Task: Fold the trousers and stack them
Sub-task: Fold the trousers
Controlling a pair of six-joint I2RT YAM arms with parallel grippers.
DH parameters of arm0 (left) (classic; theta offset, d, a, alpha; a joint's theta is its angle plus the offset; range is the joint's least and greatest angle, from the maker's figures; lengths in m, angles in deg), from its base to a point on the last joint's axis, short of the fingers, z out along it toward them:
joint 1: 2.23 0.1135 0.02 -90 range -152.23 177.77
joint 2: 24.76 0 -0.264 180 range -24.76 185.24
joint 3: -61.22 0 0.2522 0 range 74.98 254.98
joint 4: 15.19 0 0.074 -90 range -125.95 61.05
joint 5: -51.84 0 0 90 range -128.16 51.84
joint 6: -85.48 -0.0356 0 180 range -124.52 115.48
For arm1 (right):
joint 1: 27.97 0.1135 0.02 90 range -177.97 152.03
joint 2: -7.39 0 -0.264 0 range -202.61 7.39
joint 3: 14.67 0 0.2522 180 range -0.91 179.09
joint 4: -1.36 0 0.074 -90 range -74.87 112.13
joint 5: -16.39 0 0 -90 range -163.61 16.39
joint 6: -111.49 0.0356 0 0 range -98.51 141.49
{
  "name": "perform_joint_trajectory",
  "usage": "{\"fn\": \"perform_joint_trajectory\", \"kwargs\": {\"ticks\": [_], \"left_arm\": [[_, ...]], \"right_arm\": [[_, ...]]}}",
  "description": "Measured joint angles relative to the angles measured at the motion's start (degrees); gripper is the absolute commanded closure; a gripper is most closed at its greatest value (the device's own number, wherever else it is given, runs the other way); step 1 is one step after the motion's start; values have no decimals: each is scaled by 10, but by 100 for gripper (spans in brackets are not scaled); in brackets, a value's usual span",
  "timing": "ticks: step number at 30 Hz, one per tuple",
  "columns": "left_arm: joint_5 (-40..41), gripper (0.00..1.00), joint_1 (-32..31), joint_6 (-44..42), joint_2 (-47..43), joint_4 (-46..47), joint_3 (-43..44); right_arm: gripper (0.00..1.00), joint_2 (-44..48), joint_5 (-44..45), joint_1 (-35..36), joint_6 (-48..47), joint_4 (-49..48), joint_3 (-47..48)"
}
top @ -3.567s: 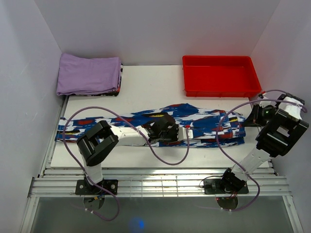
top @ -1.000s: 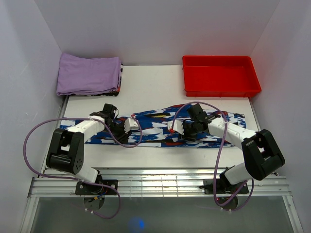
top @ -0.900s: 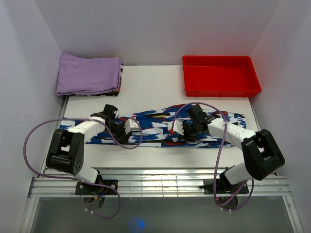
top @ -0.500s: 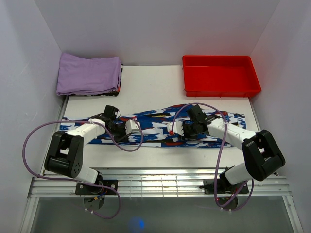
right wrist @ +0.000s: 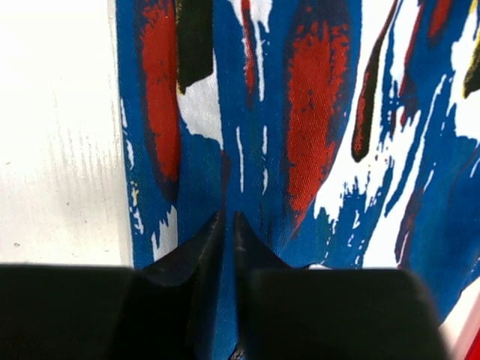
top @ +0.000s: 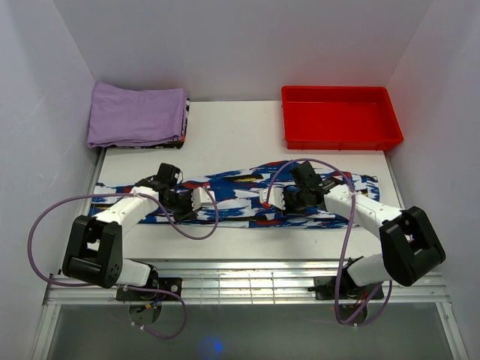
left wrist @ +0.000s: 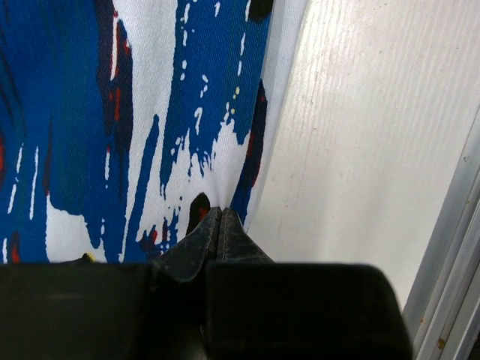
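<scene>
- Pinching is what one claw appears to be doing: the left gripper (left wrist: 219, 214) has its fingers (left wrist: 201, 238) pressed tip to tip on the trousers (top: 234, 196), right at the cloth's near edge, where print meets bare table (top: 225, 135).
- Over on the right, the right gripper (right wrist: 225, 217) is closed too, with only a sliver between its fingers (right wrist: 199, 247). Blue cloth lies flat beneath that sliver, just inside the same near edge.
- From above, the two grippers sit well apart along the near long edge, one left of centre and one right of centre.
- Around them the trousers lie flat as a long band running left to right across the middle of the table, both ends free.
- By the look of it the fabric is thin, light and limp. It should lift with little effort, sag between the two grips and drag its loose ends behind.
- An edge hold is probably right, taking all layers at once; a pinch that catches only the top layer would let the rest peel away.
- Further out, a folded purple cloth (top: 136, 114) sits at the far left corner and a red tray (top: 341, 142) at the far right.
</scene>
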Motion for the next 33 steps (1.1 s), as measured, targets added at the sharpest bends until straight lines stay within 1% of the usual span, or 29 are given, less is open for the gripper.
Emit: {"fn": "perform_joint_trajectory", "kwargs": {"ticks": [1, 4, 8, 11, 15, 18, 19, 21, 22, 25, 28, 33], "left_arm": [[-1, 100, 0, 0, -2, -3, 0], [-6, 100, 0, -1, -7, -12, 0], [-17, 100, 0, -6, -8, -35, 9], [-29, 100, 0, -11, -12, -58, 18], [-37, 100, 0, -17, -22, -78, 23], [-38, 100, 0, -21, -23, -86, 24], [-38, 100, 0, -22, -23, -87, 24], [-38, 100, 0, -25, -23, -89, 24], [-38, 100, 0, -26, -23, -89, 24], [-42, 100, 4, -30, -23, -92, 25], [-46, 100, 10, -35, -26, -98, 26], [-47, 100, 22, -49, -45, -105, 24]], "right_arm": [[66, 1, 0, 0, 1, 3, 0], [50, 2, 3, 0, -4, 13, 0], [39, 38, 18, 0, -33, 13, -25], [37, 69, 28, 0, -58, 14, -52], [42, 90, 40, 0, -87, 12, -86], [53, 91, 50, 0, -101, 5, -96], [71, 90, 54, 0, -108, -2, -99], [89, 90, 65, 0, -118, -17, -103], [92, 89, 69, 0, -121, -22, -104], [92, 88, 76, 0, -124, -29, -104], [92, 92, 73, 0, -125, -12, -92], [92, 138, 62, 0, -129, 29, -70]]}}
